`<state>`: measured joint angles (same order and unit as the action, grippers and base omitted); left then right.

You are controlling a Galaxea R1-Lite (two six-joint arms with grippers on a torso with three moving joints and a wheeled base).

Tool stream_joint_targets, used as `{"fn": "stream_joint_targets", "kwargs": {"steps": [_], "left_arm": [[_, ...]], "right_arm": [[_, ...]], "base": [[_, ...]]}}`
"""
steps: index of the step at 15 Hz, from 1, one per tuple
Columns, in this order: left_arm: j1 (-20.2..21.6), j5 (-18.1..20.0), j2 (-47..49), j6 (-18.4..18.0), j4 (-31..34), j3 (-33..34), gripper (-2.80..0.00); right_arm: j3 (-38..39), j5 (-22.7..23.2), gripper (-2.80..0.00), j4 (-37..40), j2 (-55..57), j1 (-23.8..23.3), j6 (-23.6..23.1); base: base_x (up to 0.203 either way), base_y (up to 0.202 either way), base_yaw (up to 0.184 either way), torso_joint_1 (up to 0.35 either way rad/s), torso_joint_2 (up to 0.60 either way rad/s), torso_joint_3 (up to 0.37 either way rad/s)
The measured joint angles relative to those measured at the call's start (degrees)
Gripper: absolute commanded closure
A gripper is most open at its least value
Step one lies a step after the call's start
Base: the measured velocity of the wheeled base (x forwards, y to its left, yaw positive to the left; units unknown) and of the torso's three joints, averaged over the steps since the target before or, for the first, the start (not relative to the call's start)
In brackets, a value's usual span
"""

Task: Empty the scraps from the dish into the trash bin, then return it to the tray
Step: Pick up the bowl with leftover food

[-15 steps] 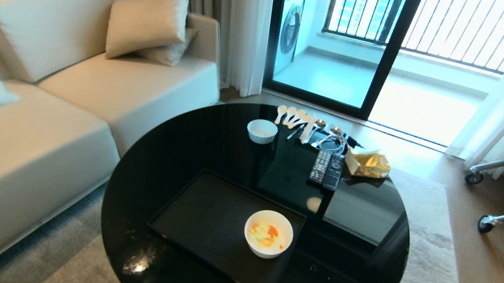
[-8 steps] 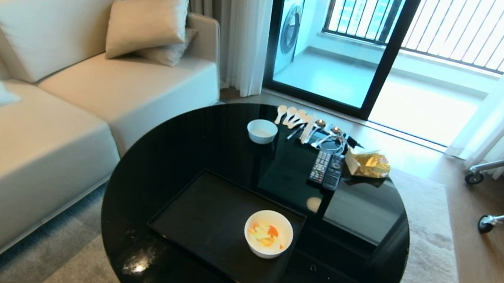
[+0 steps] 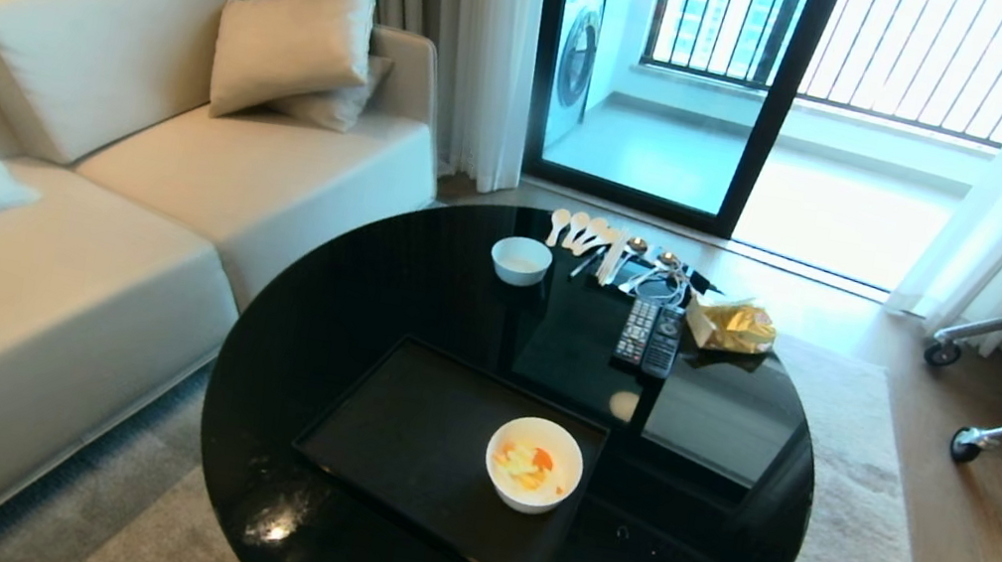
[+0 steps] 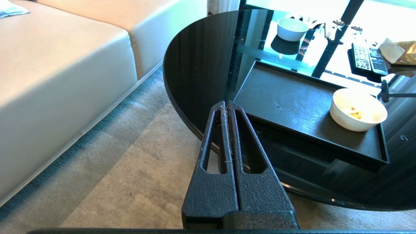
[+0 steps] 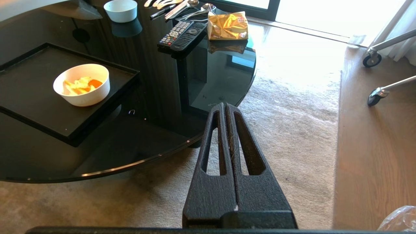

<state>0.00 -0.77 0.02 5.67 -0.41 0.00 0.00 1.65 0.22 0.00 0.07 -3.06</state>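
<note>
Nothing has moved since the earlier frames: the head view shows the same round black glass table (image 3: 426,249) with every item where it was, and neither arm has come into that view

The dish (image 3: 533,463), a white deep bowl, stands on the black tray (image 3: 396,435) at its right end, close to the tray's far-right corner. Inside it lie the scraps (image 3: 525,463), orange and pale yellow pieces. That position puts the bowl on the right arm's side, so the right arm looks the likelier one to fetch it.

At the far side of the table sit a smaller white bowl (image 3: 520,260), a row of spoons (image 3: 581,230), two remote controls (image 3: 649,336) and a gold snack packet (image 3: 732,326), all well apart from the tray.

Both arms are held above table height at the table's near side, pointing almost level forward. The left gripper (image 4: 227,107) has its fingers pressed together, holding nothing; the right gripper (image 5: 225,109) is closed and empty likewise. Crinkly clear plastic (image 5: 398,219) shows on the wooden floor at the robot's right, possibly the trash bin's liner, though the bin itself cannot be made out. The task appears not yet begun
</note>
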Motion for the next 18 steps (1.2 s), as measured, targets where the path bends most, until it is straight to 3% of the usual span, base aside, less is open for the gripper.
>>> {"fn": "stream_joint_targets", "kwargs": {"steps": [2, 6, 9, 15, 18], "left_arm": [[0.0, 0.0, 0.0, 0.0, 0.0, 0.0, 0.0], [0.0, 0.0, 0.0, 0.0, 0.0, 0.0, 0.0], [0.0, 0.0, 0.0, -0.02, 0.0, 0.0, 0.0], [0.0, 0.02, 0.0, 0.0, 0.0, 0.0, 0.0], [0.0, 0.0, 0.0, 0.0, 0.0, 0.0, 0.0]], "right_arm": [[0.0, 0.24, 0.0, -0.26, 0.0, 0.0, -1.56], [-1.41, 3.76, 0.0, -0.95, 0.55, 0.06, -11.19], [-10.78, 9.55, 0.0, 5.32, 5.77, 0.06, -12.96], [-28.43, 19.24, 0.0, 11.14, 31.05, 0.47, -23.31], [-36.5, 21.61, 0.0, 10.71, 45.83, 6.25, -26.27]], "base": [[0.0, 0.0, 0.0, 0.0, 0.0, 0.0], [0.0, 0.0, 0.0, 0.0, 0.0, 0.0], [0.0, 0.0, 0.0, 0.0, 0.0, 0.0], [0.0, 0.0, 0.0, 0.0, 0.0, 0.0], [0.0, 0.0, 0.0, 0.0, 0.0, 0.0]]}}
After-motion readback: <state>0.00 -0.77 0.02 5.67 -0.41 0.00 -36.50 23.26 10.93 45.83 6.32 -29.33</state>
